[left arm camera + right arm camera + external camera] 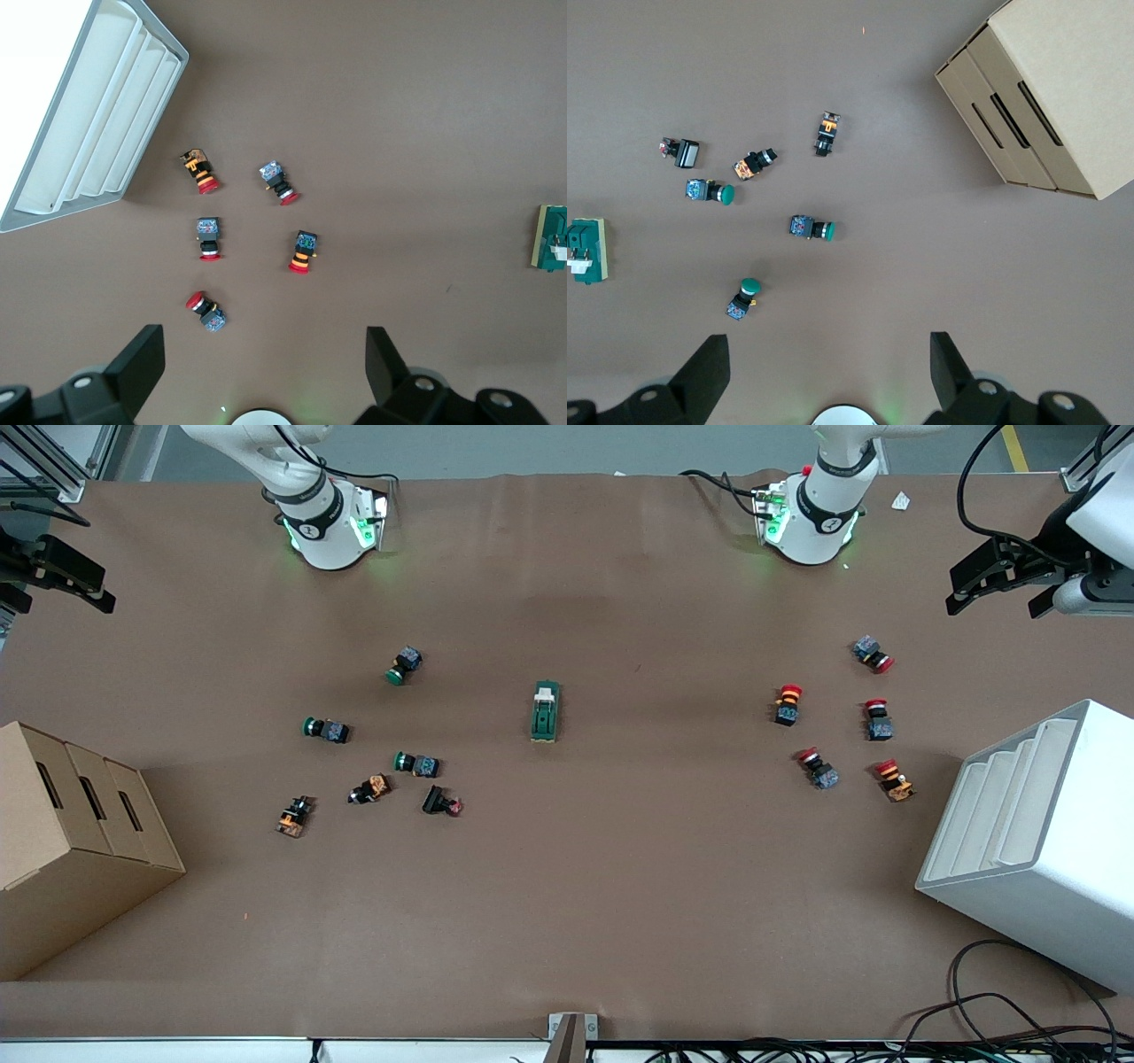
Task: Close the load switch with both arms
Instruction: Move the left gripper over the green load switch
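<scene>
from my station i see the load switch (546,711) lying flat near the middle of the brown table (620,886), roughly midway between the two arms' ends, its cream lever tab at the end toward the robot bases. nothing touches it.

the left gripper (266,354) hangs high over the left arm's end of the table, fingers spread wide and holding nothing; below it lie five red-capped push buttons (209,240) and, beside them, a white slotted bin (1036,841). the right gripper (830,354) hangs high over the right arm's end, also wide open and empty, above the green-capped push buttons (811,228) and a few orange and black ones. a cardboard box (62,841) with three slots sits at that end. in both wrist views the switch shows only at the edge.
</scene>
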Action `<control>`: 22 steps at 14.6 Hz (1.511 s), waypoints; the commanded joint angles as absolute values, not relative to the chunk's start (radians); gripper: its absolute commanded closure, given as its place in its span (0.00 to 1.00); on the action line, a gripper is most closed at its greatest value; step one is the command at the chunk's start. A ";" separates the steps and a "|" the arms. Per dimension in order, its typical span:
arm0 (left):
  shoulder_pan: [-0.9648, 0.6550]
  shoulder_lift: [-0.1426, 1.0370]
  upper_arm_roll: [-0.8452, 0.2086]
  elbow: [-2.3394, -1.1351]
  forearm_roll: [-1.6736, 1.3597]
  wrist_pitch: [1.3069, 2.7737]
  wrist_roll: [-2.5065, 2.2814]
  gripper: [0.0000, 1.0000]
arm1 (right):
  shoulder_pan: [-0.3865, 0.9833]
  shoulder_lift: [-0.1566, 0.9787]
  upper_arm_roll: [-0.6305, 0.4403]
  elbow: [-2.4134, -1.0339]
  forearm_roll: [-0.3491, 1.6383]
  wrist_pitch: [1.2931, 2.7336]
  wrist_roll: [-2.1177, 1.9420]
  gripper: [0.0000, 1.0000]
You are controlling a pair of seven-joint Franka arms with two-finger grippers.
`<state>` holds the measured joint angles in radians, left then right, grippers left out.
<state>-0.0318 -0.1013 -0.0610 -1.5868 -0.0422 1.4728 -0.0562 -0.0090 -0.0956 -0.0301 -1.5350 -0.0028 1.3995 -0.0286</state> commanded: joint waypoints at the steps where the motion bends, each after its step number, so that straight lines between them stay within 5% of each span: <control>1: -0.038 -0.091 -0.064 -1.563 -0.028 1.459 -0.054 0.00 | -0.015 -0.112 -0.032 -1.545 0.014 1.394 -0.029 0.00; 8: -0.048 -0.058 -0.090 -1.562 -0.028 1.488 -0.049 0.00 | -0.014 -0.112 -0.031 -1.545 0.014 1.394 -0.029 0.00; 12: -0.046 -0.040 -0.236 -1.609 -0.015 1.567 -0.119 0.00 | -0.014 -0.112 -0.032 -1.545 0.014 1.394 -0.029 0.00; 22: -0.044 -0.040 -0.653 -1.943 0.081 1.980 -0.697 0.00 | -0.014 -0.112 -0.032 -1.545 0.012 1.394 -0.028 0.00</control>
